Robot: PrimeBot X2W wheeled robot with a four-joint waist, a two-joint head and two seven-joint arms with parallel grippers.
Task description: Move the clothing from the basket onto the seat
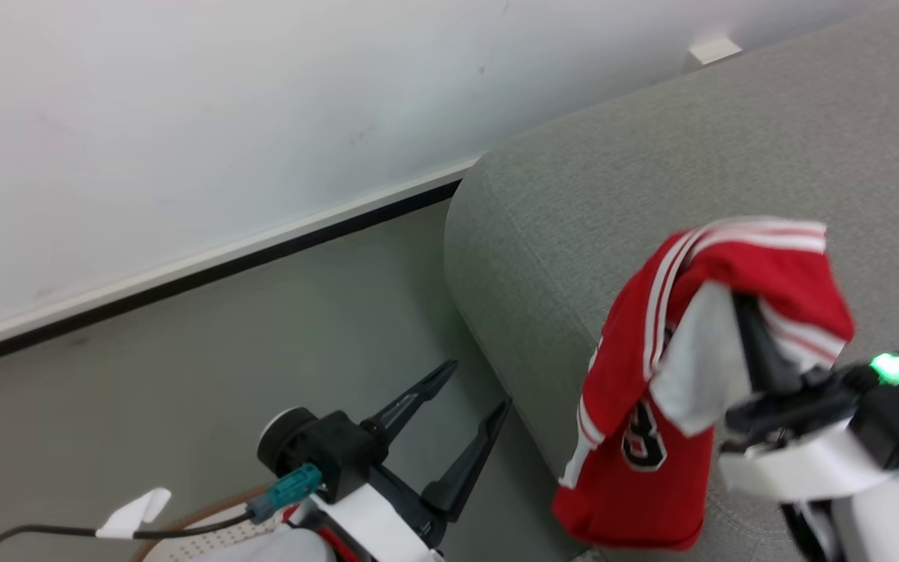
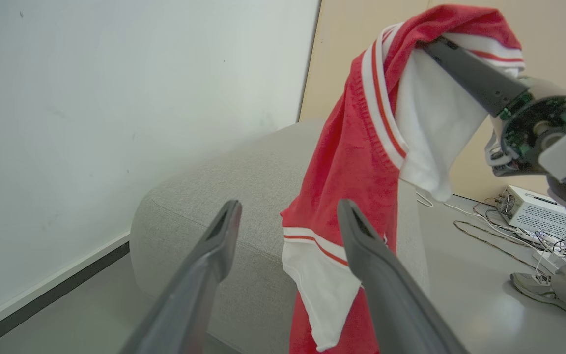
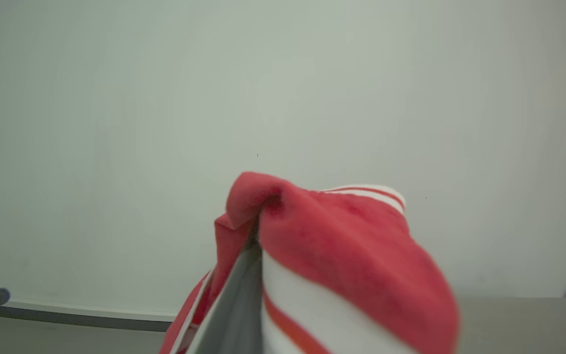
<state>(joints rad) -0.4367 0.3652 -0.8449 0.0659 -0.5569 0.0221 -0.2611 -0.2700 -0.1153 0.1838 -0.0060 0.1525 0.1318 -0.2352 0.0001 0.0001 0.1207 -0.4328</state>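
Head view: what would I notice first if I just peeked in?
The red shirt with white stripes, dangling from the shut right gripper near the edge of the big grey seat. Next, the left gripper at the bottom, fingers spread wide and empty.

Red clothing (image 2: pixel 352 147) pinched in right fingers (image 2: pixel 469 73), beside seat (image 2: pixel 224 196); left fingers (image 2: pixel 214 255) apart.
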